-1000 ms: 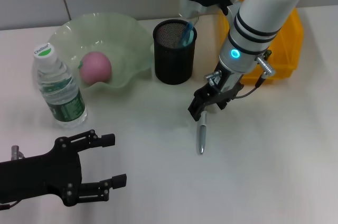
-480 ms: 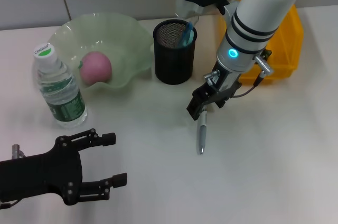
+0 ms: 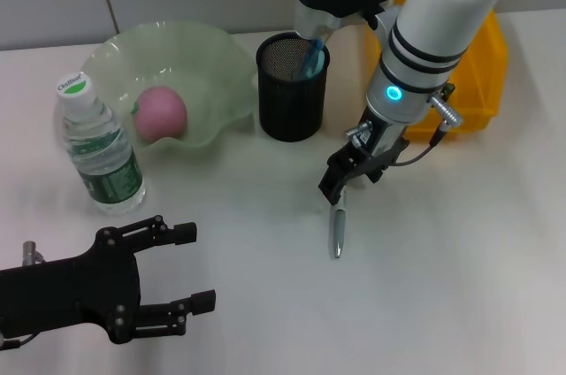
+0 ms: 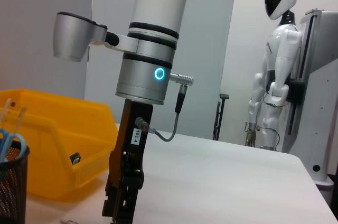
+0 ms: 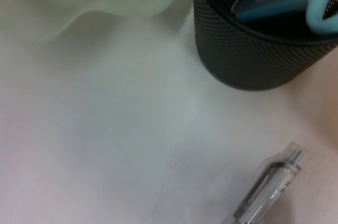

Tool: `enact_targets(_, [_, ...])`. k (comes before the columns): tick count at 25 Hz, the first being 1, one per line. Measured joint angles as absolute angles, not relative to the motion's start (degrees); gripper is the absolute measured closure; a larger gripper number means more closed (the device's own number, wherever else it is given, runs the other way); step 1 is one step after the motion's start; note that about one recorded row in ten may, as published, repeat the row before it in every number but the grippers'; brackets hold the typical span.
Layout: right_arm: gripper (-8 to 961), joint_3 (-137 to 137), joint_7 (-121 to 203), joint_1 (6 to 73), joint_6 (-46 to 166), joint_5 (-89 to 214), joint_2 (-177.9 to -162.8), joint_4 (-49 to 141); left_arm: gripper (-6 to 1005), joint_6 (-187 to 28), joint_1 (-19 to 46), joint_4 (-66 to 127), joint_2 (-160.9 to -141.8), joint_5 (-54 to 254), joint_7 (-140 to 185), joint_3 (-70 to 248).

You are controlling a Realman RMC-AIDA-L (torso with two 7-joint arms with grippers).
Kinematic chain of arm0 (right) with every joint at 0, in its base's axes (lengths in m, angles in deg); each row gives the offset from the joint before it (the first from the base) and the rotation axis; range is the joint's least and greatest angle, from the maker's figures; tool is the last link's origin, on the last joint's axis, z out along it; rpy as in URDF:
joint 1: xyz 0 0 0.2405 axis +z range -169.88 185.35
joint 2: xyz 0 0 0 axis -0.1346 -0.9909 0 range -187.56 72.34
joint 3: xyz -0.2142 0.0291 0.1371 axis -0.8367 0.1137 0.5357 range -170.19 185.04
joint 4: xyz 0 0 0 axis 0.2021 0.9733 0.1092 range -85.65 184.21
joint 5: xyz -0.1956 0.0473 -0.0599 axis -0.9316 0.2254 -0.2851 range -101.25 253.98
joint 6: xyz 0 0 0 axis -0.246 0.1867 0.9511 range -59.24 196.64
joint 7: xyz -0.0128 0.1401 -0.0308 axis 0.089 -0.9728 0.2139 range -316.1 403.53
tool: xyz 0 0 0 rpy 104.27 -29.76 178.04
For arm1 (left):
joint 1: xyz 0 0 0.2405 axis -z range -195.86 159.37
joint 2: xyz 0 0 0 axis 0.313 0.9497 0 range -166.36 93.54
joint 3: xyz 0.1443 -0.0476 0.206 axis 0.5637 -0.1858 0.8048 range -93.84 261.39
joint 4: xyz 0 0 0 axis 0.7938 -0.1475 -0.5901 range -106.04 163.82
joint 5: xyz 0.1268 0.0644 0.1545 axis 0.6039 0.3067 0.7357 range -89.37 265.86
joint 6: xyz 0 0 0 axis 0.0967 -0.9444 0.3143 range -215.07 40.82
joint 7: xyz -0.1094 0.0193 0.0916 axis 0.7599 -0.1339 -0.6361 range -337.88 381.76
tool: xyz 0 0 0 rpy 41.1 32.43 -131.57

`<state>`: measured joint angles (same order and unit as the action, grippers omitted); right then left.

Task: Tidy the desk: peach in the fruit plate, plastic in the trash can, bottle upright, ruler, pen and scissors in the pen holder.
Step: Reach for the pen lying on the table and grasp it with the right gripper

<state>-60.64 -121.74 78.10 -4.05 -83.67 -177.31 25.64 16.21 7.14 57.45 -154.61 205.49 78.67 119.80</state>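
A clear pen (image 3: 336,232) lies on the white table, also seen in the right wrist view (image 5: 266,187). My right gripper (image 3: 340,179) hovers just over the pen's far end; it also shows in the left wrist view (image 4: 122,192). The black mesh pen holder (image 3: 292,92) (image 5: 253,55) holds blue-handled scissors (image 3: 311,60) (image 5: 319,7) and a ruler. The peach (image 3: 160,113) lies in the green fruit plate (image 3: 199,43). The water bottle (image 3: 97,149) stands upright. My left gripper (image 3: 190,269) is open and empty at the near left.
A yellow bin (image 3: 485,65) (image 4: 47,150) stands behind my right arm, right of the pen holder. A white humanoid robot (image 4: 274,76) stands far off in the room behind the table.
My right gripper has stayed in place above the pen's far end. The pen and my left arm have not moved.
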Motion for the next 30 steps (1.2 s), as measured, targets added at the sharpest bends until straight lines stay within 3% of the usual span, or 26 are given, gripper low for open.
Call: enact_targets(30, [221,-65.35,-120.28,78.45,-2.93,-81.3,-177.49,26.61,156,16.23,7.7,57.72,-154.62,205.49,78.78,119.74])
